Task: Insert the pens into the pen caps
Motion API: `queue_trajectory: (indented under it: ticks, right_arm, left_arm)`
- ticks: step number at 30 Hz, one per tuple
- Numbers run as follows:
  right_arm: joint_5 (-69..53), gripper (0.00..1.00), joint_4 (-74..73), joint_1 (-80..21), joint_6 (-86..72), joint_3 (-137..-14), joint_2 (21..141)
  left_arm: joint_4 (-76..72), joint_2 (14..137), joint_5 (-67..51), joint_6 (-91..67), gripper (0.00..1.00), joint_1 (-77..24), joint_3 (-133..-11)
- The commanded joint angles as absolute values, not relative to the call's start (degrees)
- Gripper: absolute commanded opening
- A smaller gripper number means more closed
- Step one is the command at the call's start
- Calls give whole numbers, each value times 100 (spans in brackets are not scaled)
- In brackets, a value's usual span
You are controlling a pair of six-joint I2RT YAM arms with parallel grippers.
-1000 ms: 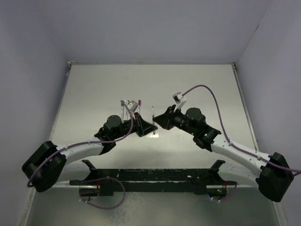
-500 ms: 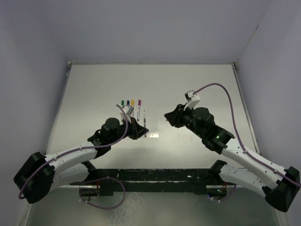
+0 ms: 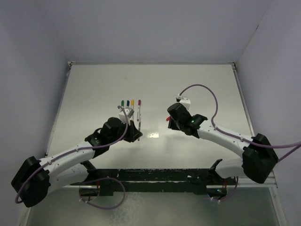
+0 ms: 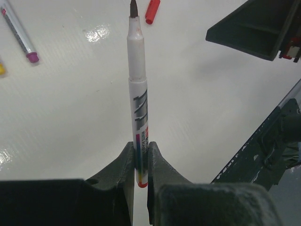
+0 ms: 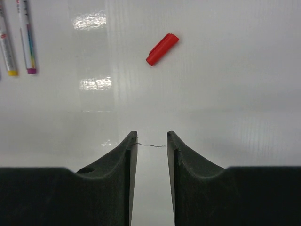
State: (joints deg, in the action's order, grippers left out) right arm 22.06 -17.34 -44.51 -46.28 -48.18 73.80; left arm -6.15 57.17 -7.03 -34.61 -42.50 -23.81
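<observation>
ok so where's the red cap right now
In the right wrist view the red cap lies loose on the table ahead of the open right hand; the left wrist view shows it just past the tip of the held pen.

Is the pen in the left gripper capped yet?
Uncapped: the pen shows a bare dark tip; the red cap lies apart from it.

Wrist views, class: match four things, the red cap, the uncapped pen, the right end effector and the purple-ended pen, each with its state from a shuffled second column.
Column one:
1. red cap
2. uncapped pen
3. right end effector
4. purple-ended pen

Column two:
A. open, holding nothing
B. gripped by the left end effector
C. lying beside the yellow-ended pen
D. lying alone on the table

Pairs: 1-D, 2-B, 3-A, 4-C.
</observation>
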Motion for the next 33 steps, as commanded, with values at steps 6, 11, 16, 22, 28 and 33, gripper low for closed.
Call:
queue_trajectory:
  ticks: [6,11,16,22,28,33]
  right_arm:
    - [2886,41,-1774,-4378,-5372,-5623,8505]
    - [3080,41,-1706,-4257,-5586,-5910,8928]
    - [3073,39,-1805,-4057,-5756,-6143,9364]
    - [2975,37,-1710,-3920,-5835,-6246,9689]
    - [2909,36,-1644,-3845,-5794,-6355,9879]
    - [2867,36,-1567,-3795,-5750,-6411,10020]
  left_arm:
    - [-179,5425,-521,-3125,0,-4239,-2595]
    - [-218,5410,-549,-3030,0,-4236,-2594]
    - [-259,5325,-484,-3032,0,-4237,-2531]
    - [-245,5292,-475,-2973,0,-4234,-2522]
    - [-202,5326,-448,-2928,0,-4238,-2523]
    - [-191,5368,-472,-2892,0,-4237,-2540]
